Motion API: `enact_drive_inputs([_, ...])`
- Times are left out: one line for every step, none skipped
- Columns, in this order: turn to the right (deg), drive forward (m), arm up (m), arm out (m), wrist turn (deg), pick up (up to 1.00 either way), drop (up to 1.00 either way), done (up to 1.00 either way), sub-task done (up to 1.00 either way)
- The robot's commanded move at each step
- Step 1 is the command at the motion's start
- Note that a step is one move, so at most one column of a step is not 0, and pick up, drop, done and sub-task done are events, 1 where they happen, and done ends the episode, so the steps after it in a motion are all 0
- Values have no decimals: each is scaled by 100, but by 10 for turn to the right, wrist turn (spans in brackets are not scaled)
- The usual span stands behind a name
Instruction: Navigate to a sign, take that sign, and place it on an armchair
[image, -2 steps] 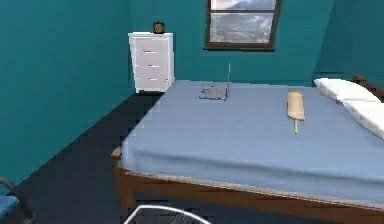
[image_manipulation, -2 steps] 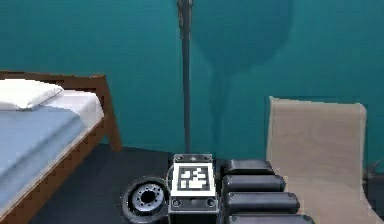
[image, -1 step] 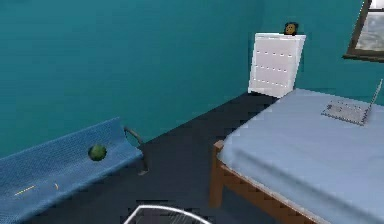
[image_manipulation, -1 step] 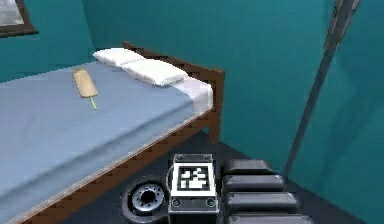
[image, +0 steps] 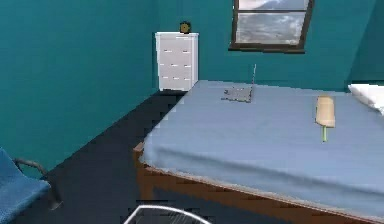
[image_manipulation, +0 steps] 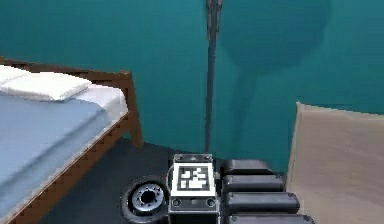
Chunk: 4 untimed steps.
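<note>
Stretch's gripper (image_manipulation: 148, 198) sits tucked low, apparently stowed for driving; whether it holds anything cannot be told. An open grey laptop lies on the bed (image: 250, 145), well apart from the gripper; a blue armchair (image: 20, 185) stands nearer.

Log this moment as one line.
phase: navigating | ahead: bed, white dresser, blue armchair | gripper: hold unclear
</note>
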Motion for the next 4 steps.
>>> enact_drive_inputs([-210,0,0,0,0,0,0,0,0])
enact_drive_inputs([-450,0,0,0,0,0,0,0,0])
enact_drive_inputs([-450,0,0,0,0,0,0,0,0])
enact_drive_inputs([-450,0,0,0,0,0,0,0,0])
